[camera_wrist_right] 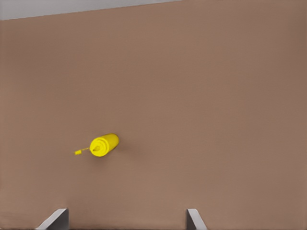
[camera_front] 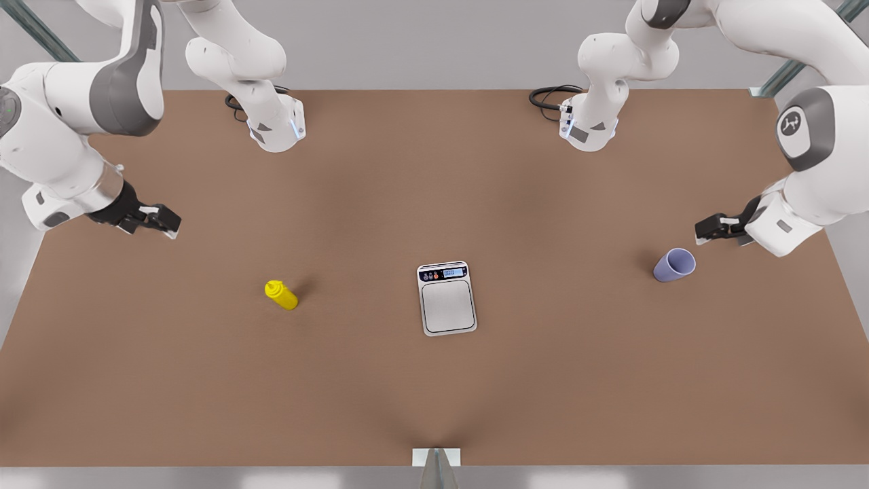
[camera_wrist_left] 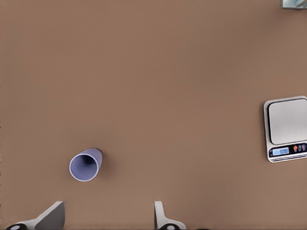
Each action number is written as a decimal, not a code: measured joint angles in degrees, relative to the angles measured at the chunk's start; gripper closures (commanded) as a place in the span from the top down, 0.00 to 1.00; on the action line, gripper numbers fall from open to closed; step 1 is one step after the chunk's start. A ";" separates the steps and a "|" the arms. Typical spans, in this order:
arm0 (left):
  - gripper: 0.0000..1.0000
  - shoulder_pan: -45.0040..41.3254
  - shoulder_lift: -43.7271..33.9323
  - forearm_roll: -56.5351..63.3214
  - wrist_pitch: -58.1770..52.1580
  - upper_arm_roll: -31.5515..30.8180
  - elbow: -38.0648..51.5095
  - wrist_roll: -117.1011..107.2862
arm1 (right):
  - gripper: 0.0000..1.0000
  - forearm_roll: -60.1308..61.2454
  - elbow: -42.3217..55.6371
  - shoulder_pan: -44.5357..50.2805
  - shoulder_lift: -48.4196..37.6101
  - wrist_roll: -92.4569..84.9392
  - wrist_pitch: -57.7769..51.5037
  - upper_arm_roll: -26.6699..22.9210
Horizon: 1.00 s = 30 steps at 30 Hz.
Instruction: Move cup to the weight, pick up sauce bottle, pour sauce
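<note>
1. Cup (camera_front: 675, 264) stood on the table (camera_front: 434, 394) at the front view's right, upright with its open mouth up, well apart from the scale (camera_front: 446, 298) in the middle. It had not yet been moved to the scale.
2. Left gripper (camera_front: 713, 227) hung just beside the cup, above the table. Its fingers (camera_wrist_left: 160, 213) were spread wide with nothing between them. In my judgement it was placed there to come down on the cup, which is the first step of the task.
3. Scale lay flat with its steel plate bare and its dark panel with the blue display toward the far edge. I think the centre position let both arms reach it.
4. Sauce bottle (camera_front: 281, 295) stood at the front view's left, well apart from the scale, with the cap on top.
5. Right gripper (camera_front: 157, 222) hovered near the bottle but not over it. Its fingers (camera_wrist_right: 194, 218) were also apart and empty. It seemed to wait for its turn.
6. Table was a plain brown flat surface. Behind it was a grey wall, and the two arm bases (camera_front: 275, 129) stood at the far edge with black cables (camera_front: 551, 98) beside them.
</note>
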 measured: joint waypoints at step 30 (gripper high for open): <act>0.37 12.43 8.35 -4.72 51.40 6.28 -47.88 14.75 | 1.00 4.57 2.91 -3.22 2.30 -1.36 -4.66 1.33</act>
